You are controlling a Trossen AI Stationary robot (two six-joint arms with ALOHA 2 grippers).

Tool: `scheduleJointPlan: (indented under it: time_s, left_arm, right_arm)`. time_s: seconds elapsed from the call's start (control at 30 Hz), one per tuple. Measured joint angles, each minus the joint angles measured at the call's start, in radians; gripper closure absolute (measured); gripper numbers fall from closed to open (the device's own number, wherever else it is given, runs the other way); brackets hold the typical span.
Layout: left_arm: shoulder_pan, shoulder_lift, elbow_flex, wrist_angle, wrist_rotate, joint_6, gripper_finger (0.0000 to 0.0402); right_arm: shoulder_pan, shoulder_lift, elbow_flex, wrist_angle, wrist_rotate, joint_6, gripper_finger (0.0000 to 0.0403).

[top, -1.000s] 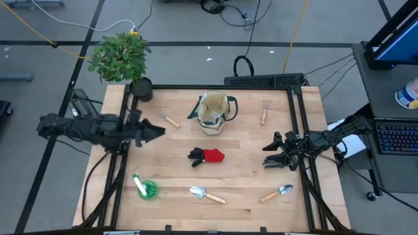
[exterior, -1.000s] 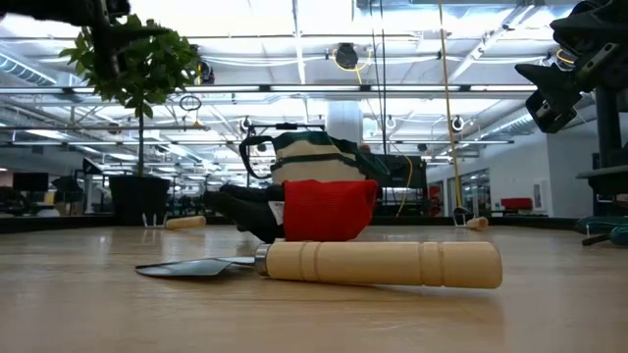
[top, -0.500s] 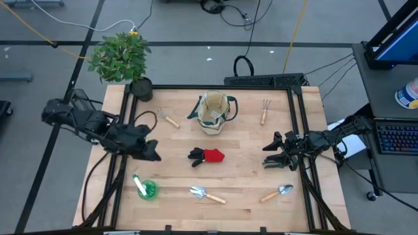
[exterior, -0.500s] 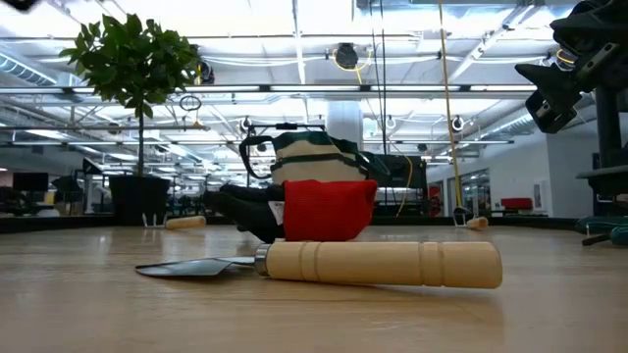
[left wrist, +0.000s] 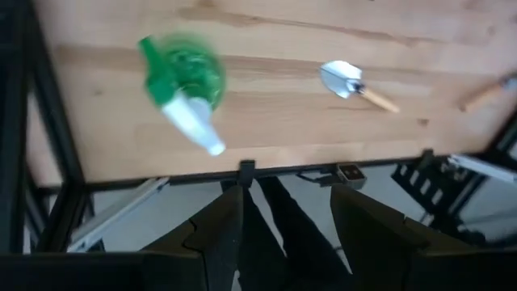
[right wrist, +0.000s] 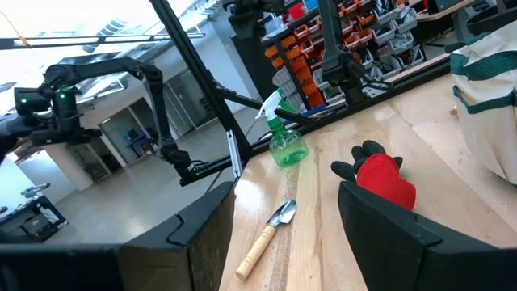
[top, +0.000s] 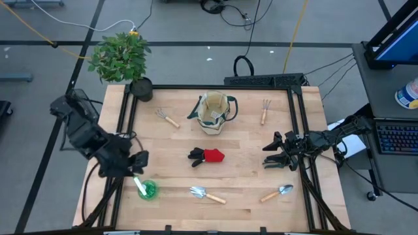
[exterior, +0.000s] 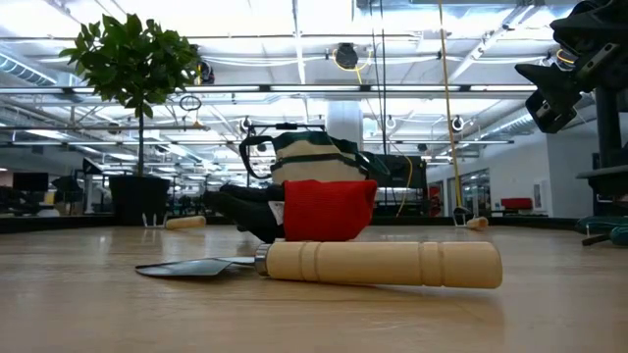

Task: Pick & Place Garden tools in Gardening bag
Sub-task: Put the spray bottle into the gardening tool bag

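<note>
The beige gardening bag stands at the table's far middle, and the red-and-black gloves lie just nearer. A green-white bottle stands upright near the left front; it also shows in the left wrist view. Two trowels lie near the front edge. Two claw rakes flank the bag. My left gripper hovers open just beyond the bottle, its fingers pointing mostly down. My right gripper waits open at the table's right.
A potted plant stands at the far left corner. Black frame rails run along the table's sides. In the low view the nearest trowel lies before the gloves and the bag.
My left arm has swung from the far left toward the table's near edge. Its gripper has turned from pointing at the table's right to pointing mostly down, by the bottle. It has left the low view.
</note>
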Motion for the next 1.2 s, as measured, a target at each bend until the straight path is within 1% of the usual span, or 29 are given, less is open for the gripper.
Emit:
scheduleJointPlan:
  time_s: [0.13, 0.27, 0.37, 0.6, 0.67, 0.77, 0.83, 0.93, 1.2]
  left_arm:
    - [-0.077, 0.043, 0.032, -0.015, -0.003, -0.135, 0.0206]
    - [-0.112, 0.075, 0.032, 0.000, -0.003, -0.163, 0.0206]
    - [-0.121, 0.094, 0.032, 0.019, -0.025, -0.157, 0.0206]
    - [-0.154, 0.107, 0.032, 0.019, -0.040, -0.140, 0.0206]
    - [-0.161, 0.107, 0.032, 0.018, -0.075, -0.125, 0.0206]
    - [-0.169, 0.107, 0.032, 0.019, -0.156, -0.077, 0.0206]
    - [-0.172, 0.107, 0.032, 0.020, -0.185, -0.053, 0.0206]
    - [-0.172, 0.107, 0.032, 0.019, -0.189, -0.035, 0.0206]
    - [-0.172, 0.110, 0.032, 0.006, -0.191, -0.043, 0.0206]
  right_arm:
    - [0.000, 0.000, 0.000, 0.000, 0.000, 0.000, 0.0188]
    - [0.000, 0.000, 0.000, 0.000, 0.000, 0.000, 0.0188]
    - [0.000, 0.000, 0.000, 0.000, 0.000, -0.006, 0.0188]
    - [0.000, 0.000, 0.000, 0.000, 0.000, -0.107, 0.0188]
    - [0.000, 0.000, 0.000, 0.000, 0.000, -0.108, 0.0188]
    - [0.000, 0.000, 0.000, 0.000, 0.000, -0.109, 0.0188]
    - [0.000, 0.000, 0.000, 0.000, 0.000, -0.108, 0.0188]
    - [0.000, 0.000, 0.000, 0.000, 0.000, -0.109, 0.0188]
    - [0.000, 0.000, 0.000, 0.000, 0.000, -0.109, 0.0188]
